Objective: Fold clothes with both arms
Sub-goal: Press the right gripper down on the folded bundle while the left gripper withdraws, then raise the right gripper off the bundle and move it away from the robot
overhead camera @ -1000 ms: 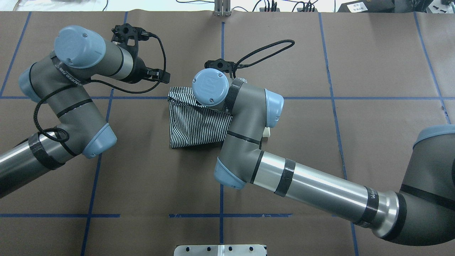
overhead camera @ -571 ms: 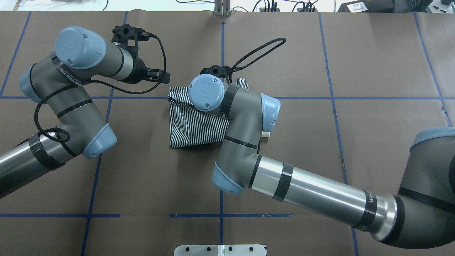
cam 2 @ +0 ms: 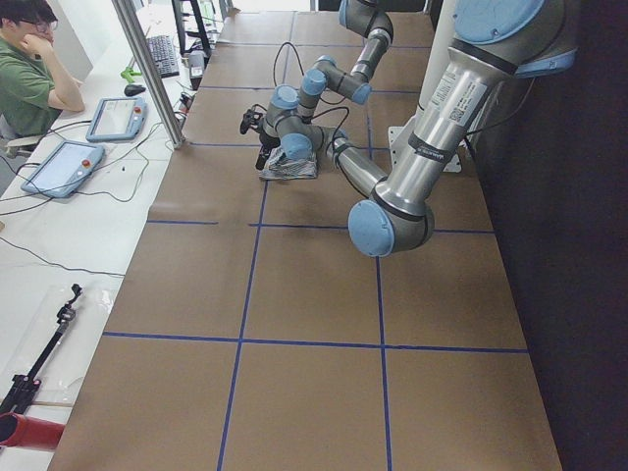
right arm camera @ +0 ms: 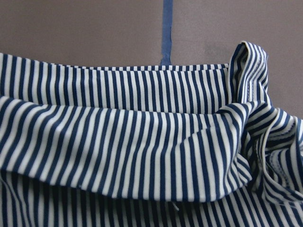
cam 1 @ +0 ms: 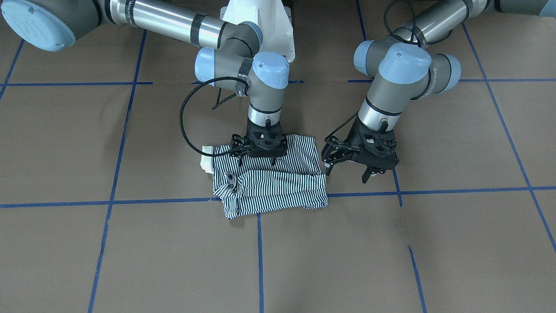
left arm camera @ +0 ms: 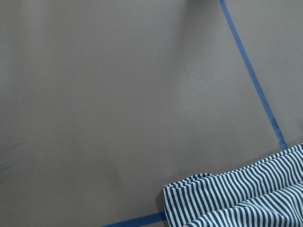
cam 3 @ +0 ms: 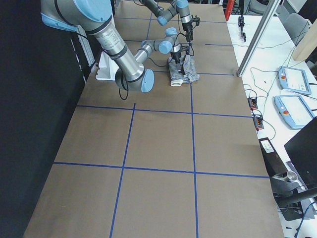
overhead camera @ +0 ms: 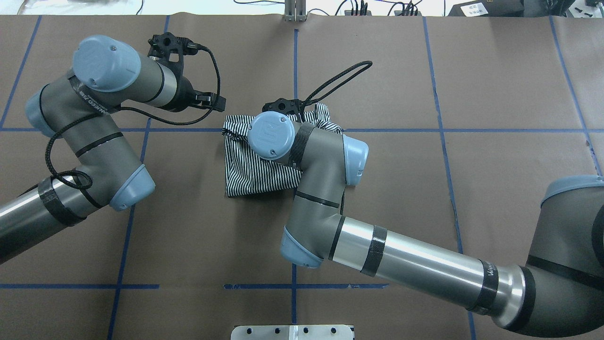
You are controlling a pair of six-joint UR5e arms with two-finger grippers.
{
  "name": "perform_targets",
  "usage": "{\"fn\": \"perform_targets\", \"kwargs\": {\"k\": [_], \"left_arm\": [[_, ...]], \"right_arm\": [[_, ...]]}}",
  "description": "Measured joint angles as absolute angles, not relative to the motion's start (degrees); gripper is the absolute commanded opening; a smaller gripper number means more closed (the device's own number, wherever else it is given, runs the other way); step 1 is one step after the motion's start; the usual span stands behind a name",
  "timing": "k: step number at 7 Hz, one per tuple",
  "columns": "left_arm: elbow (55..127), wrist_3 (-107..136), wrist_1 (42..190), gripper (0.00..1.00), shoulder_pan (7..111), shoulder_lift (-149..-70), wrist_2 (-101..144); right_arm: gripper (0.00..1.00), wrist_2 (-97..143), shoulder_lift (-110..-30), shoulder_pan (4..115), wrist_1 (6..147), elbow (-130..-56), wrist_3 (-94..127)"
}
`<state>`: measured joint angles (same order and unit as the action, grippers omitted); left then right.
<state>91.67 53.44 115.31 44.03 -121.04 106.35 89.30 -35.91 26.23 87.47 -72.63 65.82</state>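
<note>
On the table (cam 1: 434, 243) lay the folded polo shirt (cam 1: 278, 187). The right gripper (cam 1: 257, 161), open over the cloth, had slid toward 7 o'clock, probably reaching for the fold. The left gripper (cam 1: 346, 170) hung open at its 10 o'clock.

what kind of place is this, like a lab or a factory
Most likely a robotics lab: the left arm and right arm stand at a paper-covered table gridded with blue tape, teach pendants lie on a side bench, and a person sits there.
</note>
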Motion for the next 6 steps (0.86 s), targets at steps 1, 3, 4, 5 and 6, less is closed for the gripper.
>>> {"fn": "perform_targets", "kwargs": {"k": [1, 3, 4, 5, 6], "left_arm": [[91.74, 53.44, 115.31, 1.00, 44.03, -121.03, 106.35], [91.86, 53.40, 115.31, 1.00, 44.03, -121.03, 106.35], [91.90, 53.42, 115.31, 1.00, 44.04, -120.99, 106.35], [91.92, 53.43, 115.30, 1.00, 44.08, -120.97, 106.35], [91.93, 53.44, 115.26, 1.00, 44.09, -120.96, 106.35]], "right_arm": [[1.00, 89.03, -35.94, 26.41, 87.45, -72.35, 65.22], [1.00, 88.16, -35.72, 27.70, 86.65, -69.89, 64.31], [1.00, 87.98, -35.52, 28.82, 84.75, -67.54, 63.60], [1.00, 87.94, -35.03, 30.51, 82.43, -64.85, 62.04], [1.00, 87.98, -33.76, 32.57, 80.13, -61.52, 60.43]]}}
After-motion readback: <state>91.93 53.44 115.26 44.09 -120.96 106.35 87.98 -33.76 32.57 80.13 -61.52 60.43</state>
